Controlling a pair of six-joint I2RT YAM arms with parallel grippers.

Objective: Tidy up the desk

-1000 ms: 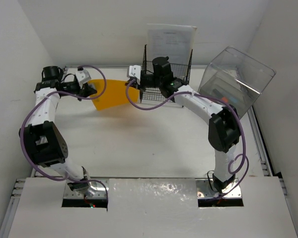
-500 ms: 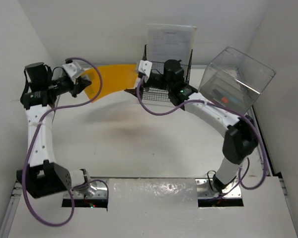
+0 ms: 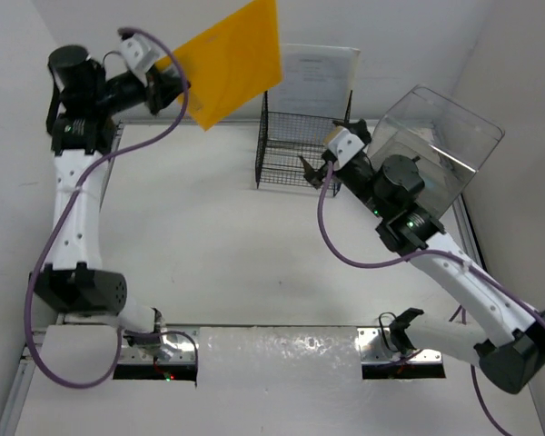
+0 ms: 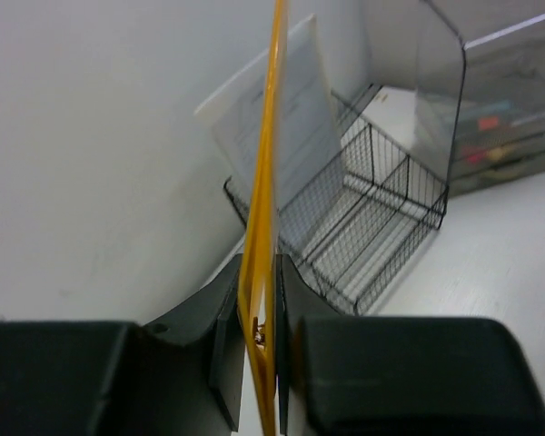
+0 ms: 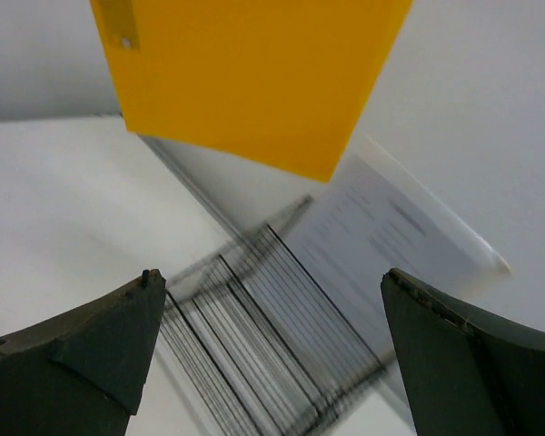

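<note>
The worktop (image 3: 218, 254) spreads across the view's middle. Above its 11 o'clock corner the left gripper (image 3: 171, 88) is clamped on the yellow folder (image 3: 236, 59). I'd keep it upright, lowering it into the wire rack (image 3: 295, 150) at 12. The right gripper (image 3: 313, 173), at 1 o'clock, gapes empty.

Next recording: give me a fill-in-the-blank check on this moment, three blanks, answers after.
1. The left end effector is ____ on the orange folder.
2. The jaws of the right end effector stand ____, holding nothing.
3. In the top view, the clear drawer box sits to the ____ of the wire rack.
Missing: shut; open; right.
</note>
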